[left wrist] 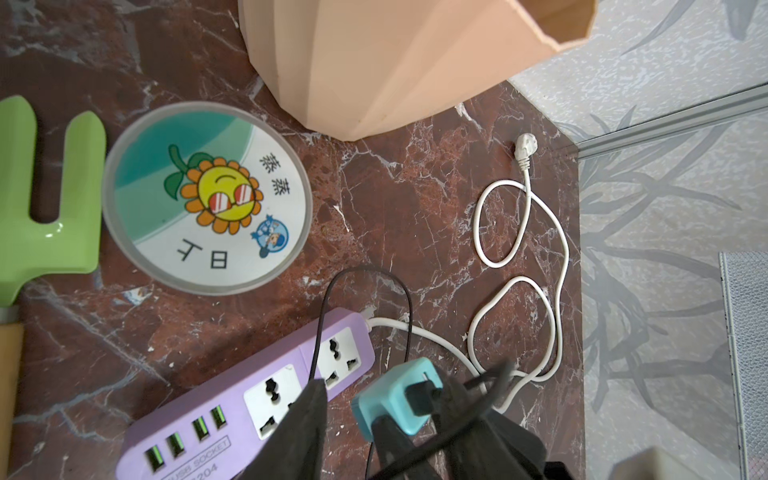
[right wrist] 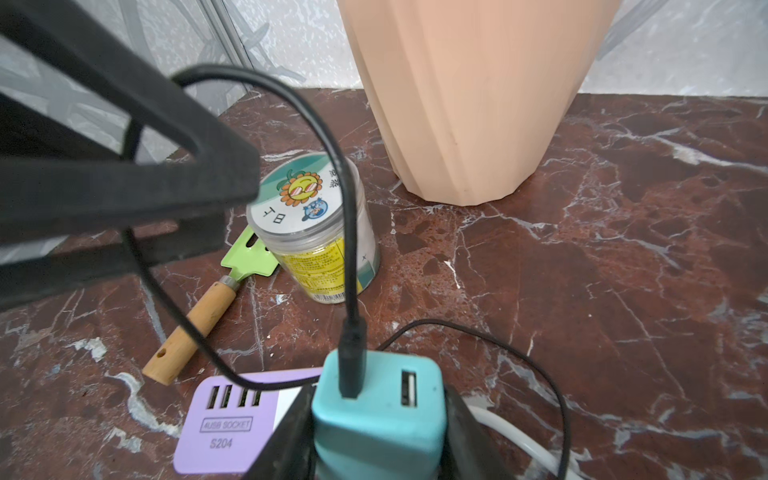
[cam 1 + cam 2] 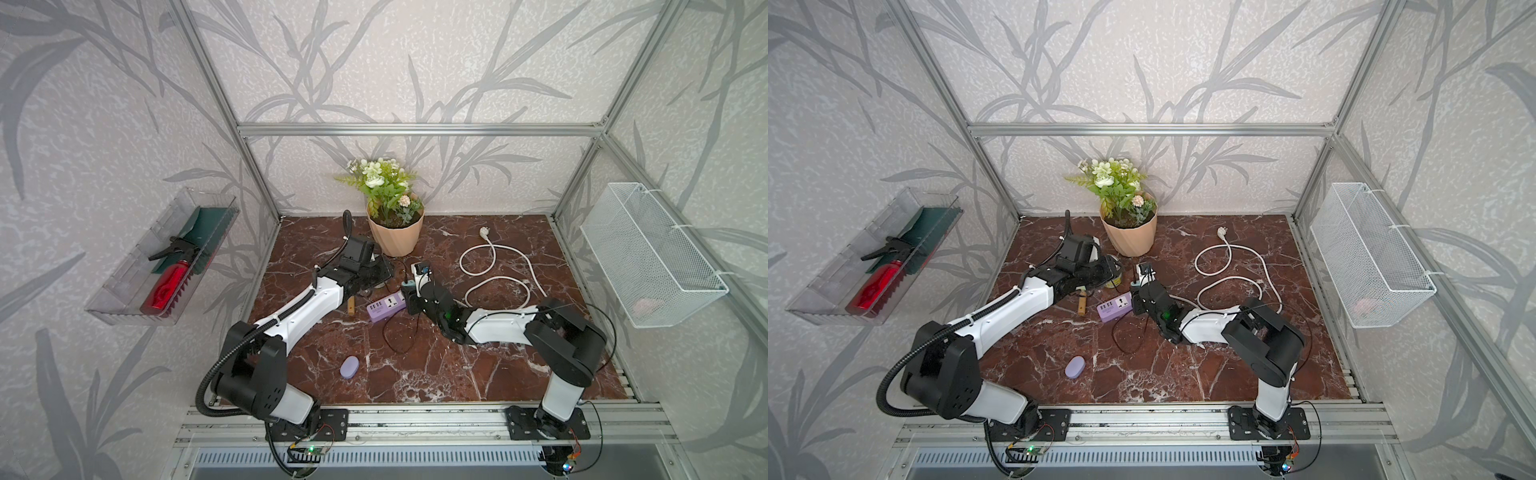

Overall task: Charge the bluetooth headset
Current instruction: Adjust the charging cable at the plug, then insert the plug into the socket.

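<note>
The purple power strip [image 3: 386, 306] lies mid-bench and serves as the landmark. The right end effector [image 2: 378, 453] is clamped on the teal charger [image 2: 376, 399], holding it over the strip's socket end; whether the charger touches the strip cannot be told. A black cable [image 2: 351, 249] is plugged into one of the charger's two USB ports. It arcs up from there and passes the left end effector [image 2: 237, 214], which hangs just beyond the strip's USB end. That end effector's fingers stand apart, and whether they touch the cable is unclear.

The bluetooth headset [image 3: 350, 367] lies flat on the bench [image 3: 457, 374], well apart from the strip, toward the arm bases; both top views show it there with nothing touching it.

Behind the strip stand a labelled jar [image 2: 316, 232] and a peach flower pot [image 3: 395, 237]. The strip's white cord [image 3: 498, 270] loops away from its socket end.
</note>
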